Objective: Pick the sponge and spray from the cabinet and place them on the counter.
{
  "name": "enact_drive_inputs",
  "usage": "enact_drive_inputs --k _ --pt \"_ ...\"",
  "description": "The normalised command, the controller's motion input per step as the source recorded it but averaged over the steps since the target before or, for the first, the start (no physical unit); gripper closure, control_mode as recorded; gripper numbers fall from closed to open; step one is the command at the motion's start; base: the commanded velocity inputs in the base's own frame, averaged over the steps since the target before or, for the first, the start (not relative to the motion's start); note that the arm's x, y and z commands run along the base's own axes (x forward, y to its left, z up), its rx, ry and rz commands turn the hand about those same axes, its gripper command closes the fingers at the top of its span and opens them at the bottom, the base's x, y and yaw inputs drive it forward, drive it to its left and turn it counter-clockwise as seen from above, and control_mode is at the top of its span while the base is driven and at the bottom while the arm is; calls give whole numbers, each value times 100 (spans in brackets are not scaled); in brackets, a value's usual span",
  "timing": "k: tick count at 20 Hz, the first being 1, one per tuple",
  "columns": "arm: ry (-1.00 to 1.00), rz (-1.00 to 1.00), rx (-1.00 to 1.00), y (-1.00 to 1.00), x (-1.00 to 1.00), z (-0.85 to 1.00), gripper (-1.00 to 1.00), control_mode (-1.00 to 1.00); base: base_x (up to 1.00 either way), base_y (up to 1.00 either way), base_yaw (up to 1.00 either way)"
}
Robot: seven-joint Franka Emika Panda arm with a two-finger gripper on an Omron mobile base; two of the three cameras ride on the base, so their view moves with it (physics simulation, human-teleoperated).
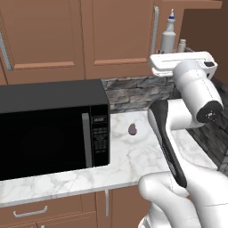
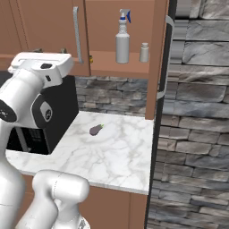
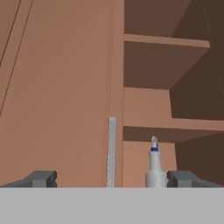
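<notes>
White arm: mine, bent up in front of the cabinet (image 2: pixel 120 36), nearest of everything.
Pincer: my gripper (image 3: pixel 111 178) is spread wide, its two dark fingertips (image 3: pixel 41 178) far apart with nothing between them; it points into the cabinet at lower-shelf height.
Counter: the marble counter (image 2: pixel 114 154) lies below the cabinet, between me and the stone wall (image 2: pixel 112 96).
Purple thing: a small dark egg-shaped object (image 2: pixel 95 129) lies on the counter, below the cabinet and well apart from the shelf items.
Microwave: a black microwave (image 1: pixel 53 127) sits on the counter, under the shut cabinet doors to the left of the open cabinet.
Cabinet door: the open door (image 2: pixel 159 58) stands edge-on at the cabinet's right side, its long silver handle (image 2: pixel 169 53) facing out.
Spray: the spray (image 2: pixel 122 38) stands upright on the cabinet's lower shelf, near the shelf's front edge, blue-tipped nozzle on top.
Shaker: a short white bottle (image 2: pixel 144 52) stands just beside the spray, to its right, on the same shelf.
Sponge: I cannot tell where it is.
Upper shelves: bare brown boards (image 3: pixel 166 41) above the spray, deepest inside the cabinet.
</notes>
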Motion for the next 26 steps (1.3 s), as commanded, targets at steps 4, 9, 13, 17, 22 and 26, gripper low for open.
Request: enact_drive_inputs --k 4,9,13,17,22,26 --pt "3 0 0 -6 44 0 -100 -100 0 0 0" --pt "2 0 0 -1 44 -1 -100 -100 0 0 0" --pt "1 0 0 0 44 0 -100 -100 0 0 0" --pt "1 0 0 0 43 0 -100 -100 0 0 0" --pt "1 0 0 0 39 -1 -100 -100 0 0 0" --pt "1 0 0 0 38 -4 -100 -100 0 0 0"
